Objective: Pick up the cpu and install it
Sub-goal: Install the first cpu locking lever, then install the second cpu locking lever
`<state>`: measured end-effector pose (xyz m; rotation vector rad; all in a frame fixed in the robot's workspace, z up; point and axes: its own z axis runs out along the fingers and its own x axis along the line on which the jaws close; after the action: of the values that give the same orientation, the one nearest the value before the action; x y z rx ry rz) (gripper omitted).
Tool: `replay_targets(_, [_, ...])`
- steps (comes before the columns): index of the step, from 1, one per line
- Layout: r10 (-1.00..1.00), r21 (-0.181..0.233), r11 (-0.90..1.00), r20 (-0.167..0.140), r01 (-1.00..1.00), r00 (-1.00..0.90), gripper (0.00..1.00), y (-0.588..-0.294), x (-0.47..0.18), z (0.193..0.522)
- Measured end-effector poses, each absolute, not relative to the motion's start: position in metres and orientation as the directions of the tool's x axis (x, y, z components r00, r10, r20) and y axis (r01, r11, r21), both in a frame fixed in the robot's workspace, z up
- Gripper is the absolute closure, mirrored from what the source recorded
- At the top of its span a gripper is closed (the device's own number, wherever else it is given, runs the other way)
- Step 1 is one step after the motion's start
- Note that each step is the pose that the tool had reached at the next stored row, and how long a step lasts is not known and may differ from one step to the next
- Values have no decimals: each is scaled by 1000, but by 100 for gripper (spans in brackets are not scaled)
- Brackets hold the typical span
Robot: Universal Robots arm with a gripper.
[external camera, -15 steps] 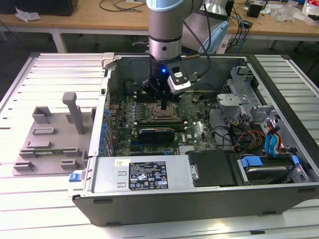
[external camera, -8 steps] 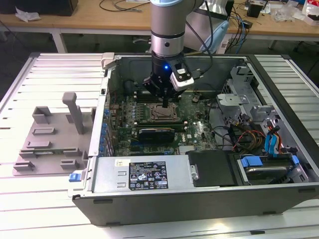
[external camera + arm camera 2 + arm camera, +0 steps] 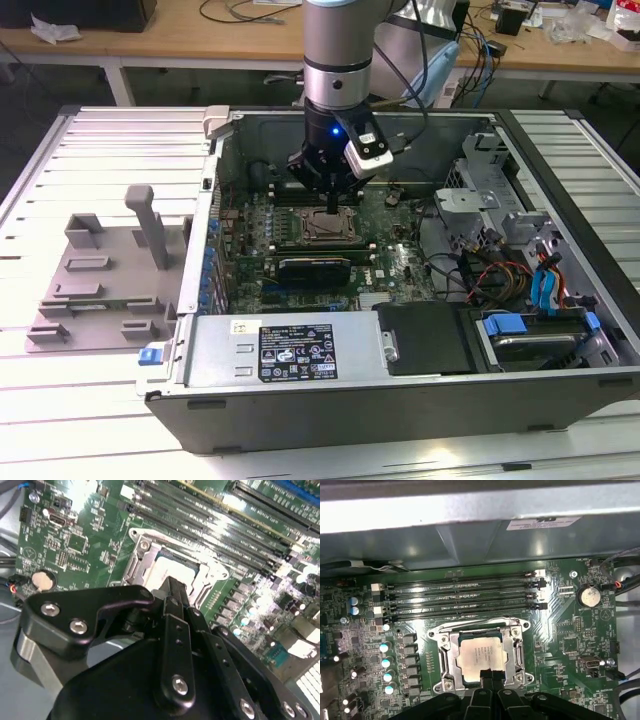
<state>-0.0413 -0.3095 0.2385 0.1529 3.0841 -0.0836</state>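
The cpu (image 3: 481,656) is a flat silver square lying level inside the motherboard socket, ringed by the socket's metal frame (image 3: 514,650). In the second wrist view the cpu (image 3: 167,566) shows pale just past my fingertips. My gripper (image 3: 491,674) hangs straight above the socket, its two black fingers pressed together with nothing between them. Their tips sit at one edge of the chip, touching or just above it. In the exterior view the gripper (image 3: 331,205) reaches down into the open computer case over the cpu (image 3: 327,229).
Several memory slots (image 3: 465,597) run beside the socket. A coin battery (image 3: 589,597) and capacitors (image 3: 386,662) stand on the board. The case walls (image 3: 215,200), power supply (image 3: 290,350) and drive cage (image 3: 540,300) surround it. A grey fixture tray (image 3: 100,280) sits outside, at the exterior view's left.
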Motion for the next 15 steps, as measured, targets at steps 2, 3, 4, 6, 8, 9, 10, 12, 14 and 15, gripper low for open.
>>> replay_targets(2, [97,-52,994,-55,100,-994,89,-310,-41,239])
replay_targets(3, [97,-52,994,-55,100,-994,89,-310,-41,239])
replay_targets(4, [97,-52,994,-55,100,-994,89,-310,-41,240])
replay_targets(6, [97,-52,994,-55,100,-994,89,-310,-41,240])
replay_targets(8, [97,-52,994,-55,100,-994,89,-310,-41,240])
replay_targets(9, [97,-52,994,-55,100,-994,89,-310,-41,241])
replay_targets(10, [97,-52,994,-55,100,-994,89,-310,-41,241])
replay_targets(12, [97,-52,994,-55,100,-994,89,-310,-41,241])
replay_targets(14, [97,-52,994,-55,100,-994,89,-310,-41,241])
replay_targets(15, [97,-52,994,-55,100,-994,89,-310,-41,241])
